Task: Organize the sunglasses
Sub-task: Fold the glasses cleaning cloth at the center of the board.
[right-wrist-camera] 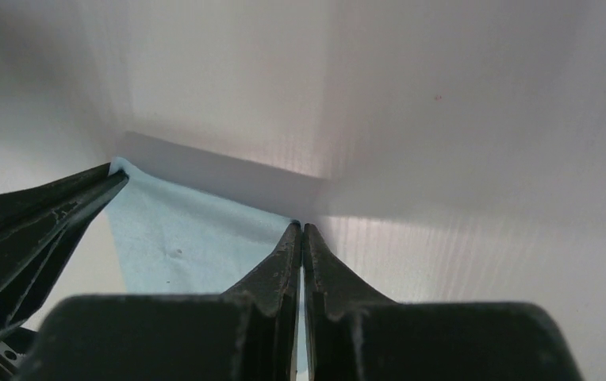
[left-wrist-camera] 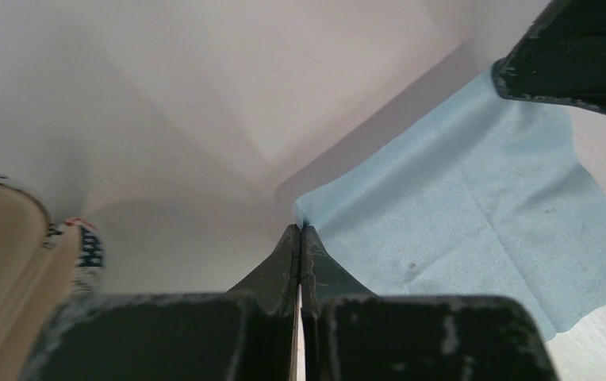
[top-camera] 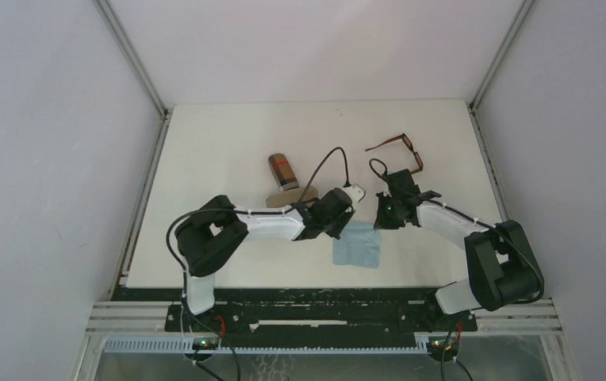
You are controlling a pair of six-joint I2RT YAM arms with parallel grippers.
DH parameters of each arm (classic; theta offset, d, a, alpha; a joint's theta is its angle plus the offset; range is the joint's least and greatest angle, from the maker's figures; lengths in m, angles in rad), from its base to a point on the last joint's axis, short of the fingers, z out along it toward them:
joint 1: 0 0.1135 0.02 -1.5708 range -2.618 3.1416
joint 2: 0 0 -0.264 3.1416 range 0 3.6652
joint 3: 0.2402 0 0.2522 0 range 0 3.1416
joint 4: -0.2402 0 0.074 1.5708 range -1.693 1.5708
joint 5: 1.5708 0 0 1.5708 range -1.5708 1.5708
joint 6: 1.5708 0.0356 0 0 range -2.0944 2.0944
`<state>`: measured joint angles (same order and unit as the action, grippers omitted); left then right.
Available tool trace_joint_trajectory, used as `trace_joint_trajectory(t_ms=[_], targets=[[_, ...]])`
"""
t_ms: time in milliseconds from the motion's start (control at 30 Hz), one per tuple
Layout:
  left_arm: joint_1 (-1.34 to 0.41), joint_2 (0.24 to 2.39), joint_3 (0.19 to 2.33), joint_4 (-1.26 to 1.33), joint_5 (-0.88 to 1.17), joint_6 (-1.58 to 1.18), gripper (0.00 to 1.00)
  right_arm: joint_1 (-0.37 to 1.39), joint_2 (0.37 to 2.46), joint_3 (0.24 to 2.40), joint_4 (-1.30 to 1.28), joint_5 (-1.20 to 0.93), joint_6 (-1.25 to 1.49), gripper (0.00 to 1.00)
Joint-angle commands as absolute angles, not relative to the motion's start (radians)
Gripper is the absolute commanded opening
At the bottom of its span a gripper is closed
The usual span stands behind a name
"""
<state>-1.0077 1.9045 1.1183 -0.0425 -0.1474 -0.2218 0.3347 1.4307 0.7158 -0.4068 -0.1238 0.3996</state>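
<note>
Sunglasses [top-camera: 399, 151] lie beyond blue cloth [top-camera: 357, 246]; left gripper [left-wrist-camera: 301, 230] and right gripper [right-wrist-camera: 301, 228] pinch its corners.

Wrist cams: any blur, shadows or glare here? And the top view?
Left wrist: the left gripper goes soft near the lens; the light blue cloth is sharp; broad shadows cross the table. Right wrist: the right gripper likewise soft; hard shadow band beyond the cloth, bright patch past it. Top external: even light, no glare; the brown sunglasses small but crisp.
</note>
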Motion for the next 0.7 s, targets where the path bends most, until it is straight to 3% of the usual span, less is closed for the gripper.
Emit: trace_joint_trajectory(t_ms=[0,667], targets=[[-0.972,1.837,1.140,-0.065,-0.179,-0.150,0.00,0.335,1.408,0.735,-0.330,-0.111,0.387,0.00],[-0.996,1.662,0.978,0.020,-0.090,-0.108,0.00,0.456,1.277,0.715,-0.421,-0.038,0.402,0.00]])
